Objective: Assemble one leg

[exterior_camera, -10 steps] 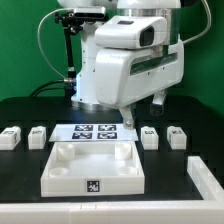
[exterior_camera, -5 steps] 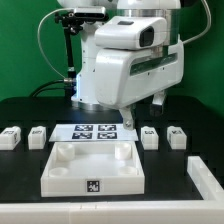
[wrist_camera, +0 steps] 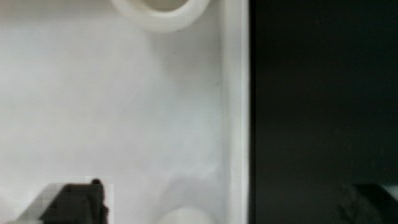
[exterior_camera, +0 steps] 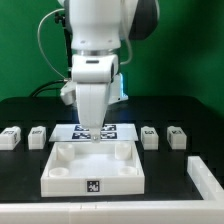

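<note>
Observed gripper pointing down over the far part of the white panel, close by the marker board. Recorded jaws as spread wide: in the wrist view, found one dark fingertip over the panel's white surface and the other over the black table, with the panel's edge between them. Saw nothing pinched. Could not resolve any contact between tips and panel.

Logged panel as a shallow rimmed tray at near centre, with a marker tag on its near wall. Saw four round white bosses inside the recess.

Counted four small white posts in a row on the table, all apart from the gripper. Placed outer left leg and inner left leg on the exterior view's left of the panel. Placed inner right leg and outer right leg on the exterior view's right. Noted another white part near, at the exterior view's right edge, cut off by the frame.

Got from the wrist view only: round hole in the panel, and the finger spread. Got from the exterior view only: legs, marker board, tag.
</note>
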`<state>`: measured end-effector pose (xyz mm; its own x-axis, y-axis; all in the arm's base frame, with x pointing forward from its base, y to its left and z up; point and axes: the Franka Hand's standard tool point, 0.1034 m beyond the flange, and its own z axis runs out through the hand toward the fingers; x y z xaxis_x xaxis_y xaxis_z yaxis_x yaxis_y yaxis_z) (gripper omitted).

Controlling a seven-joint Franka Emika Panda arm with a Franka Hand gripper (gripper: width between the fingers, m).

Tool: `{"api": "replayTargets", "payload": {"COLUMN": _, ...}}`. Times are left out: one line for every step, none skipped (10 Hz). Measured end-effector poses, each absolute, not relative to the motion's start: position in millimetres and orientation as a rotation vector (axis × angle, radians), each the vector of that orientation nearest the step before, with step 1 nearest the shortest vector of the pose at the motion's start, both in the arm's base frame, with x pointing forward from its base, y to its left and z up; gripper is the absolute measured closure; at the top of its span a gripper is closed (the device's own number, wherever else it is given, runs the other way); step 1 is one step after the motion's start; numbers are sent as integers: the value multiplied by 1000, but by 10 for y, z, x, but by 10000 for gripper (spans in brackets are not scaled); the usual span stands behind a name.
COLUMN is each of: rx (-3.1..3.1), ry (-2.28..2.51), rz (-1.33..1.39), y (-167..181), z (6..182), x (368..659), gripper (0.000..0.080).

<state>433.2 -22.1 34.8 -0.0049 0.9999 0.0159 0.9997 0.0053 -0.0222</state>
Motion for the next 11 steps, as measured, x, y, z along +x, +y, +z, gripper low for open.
{"api": "replayTargets", "payload": {"rx": -2066, "ry": -2341, "rz": -33, "y": -271, "z": 202, "x": 4317, "gripper": 150}}
{"api": "replayTargets", "payload": {"rx": -2088, "ry": -2302, "rz": -40, "y": -268, "z": 85, "x": 4330, "gripper": 150}}
{"api": "replayTargets", "payload": {"rx": -2092, "ry": -2296, "rz": -42, "y": -289, "z": 59, "x": 4353, "gripper": 150}}
{"api": "replayTargets", "payload": {"rx": -2097, "ry": -2292, "rz": -41, "y": -290, "z": 63, "x": 4350, "gripper": 161}}
{"api": "replayTargets", "payload": {"rx": -2098, "ry": -2290, "rz": -40, "y": -290, "z": 57, "x": 4346, "gripper": 161}}
{"api": "replayTargets", "payload": {"rx": -2099, "ry": -2289, "rz": -40, "y": -290, "z": 56, "x": 4345, "gripper": 338}}
{"api": "replayTargets", "payload": {"rx": -2100, "ry": -2288, "rz": -40, "y": -291, "z": 56, "x": 4345, "gripper": 523}}
{"api": "replayTargets", "payload": {"rx": -2101, "ry": -2287, "rz": -40, "y": -292, "z": 56, "x": 4345, "gripper": 523}}
{"api": "replayTargets", "payload": {"rx": -2102, "ry": -2285, "rz": -39, "y": -294, "z": 55, "x": 4344, "gripper": 702}}
{"api": "replayTargets", "payload": {"rx": -2105, "ry": -2283, "rz": -39, "y": -299, "z": 56, "x": 4345, "gripper": 744}}
{"api": "replayTargets", "payload": {"rx": -2106, "ry": -2283, "rz": -39, "y": -301, "z": 56, "x": 4346, "gripper": 744}}
